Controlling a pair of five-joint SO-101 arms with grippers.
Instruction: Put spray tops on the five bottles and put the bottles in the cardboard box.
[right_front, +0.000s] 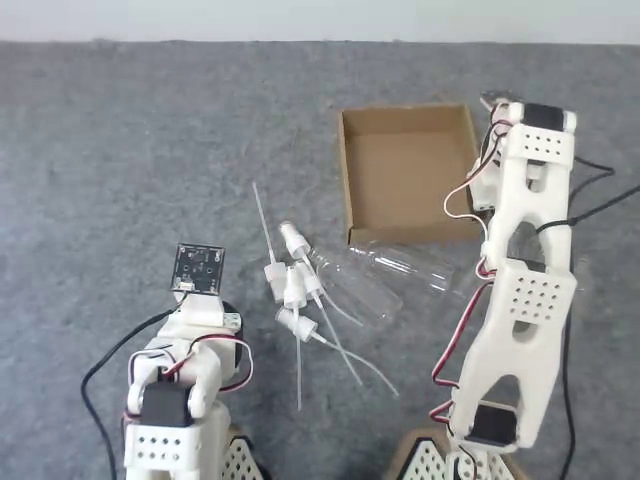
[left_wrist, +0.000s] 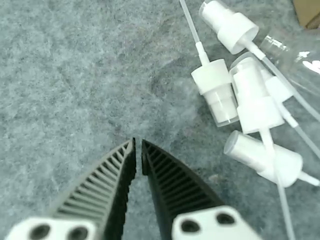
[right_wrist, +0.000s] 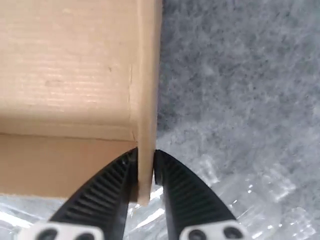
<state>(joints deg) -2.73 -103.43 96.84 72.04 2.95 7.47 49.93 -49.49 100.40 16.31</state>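
Note:
The open cardboard box (right_front: 400, 170) lies at the back right of the grey felt. My right gripper (right_wrist: 145, 156) is shut on its thin side wall (right_wrist: 148, 75) near a corner. Clear plastic bottles (right_front: 352, 287) without tops lie on their sides just in front of the box, and also show under the right fingers (right_wrist: 245, 195). Several white spray tops (right_front: 290, 283) with long dip tubes lie in a loose pile left of the bottles. My left gripper (left_wrist: 138, 146) is shut on nothing over bare felt, a short way from the spray tops (left_wrist: 220, 92).
The right arm (right_front: 525, 290) stretches along the right side of the table up to the box. The left arm (right_front: 185, 390) sits at the front left. Bare felt lies to the left and at the back left.

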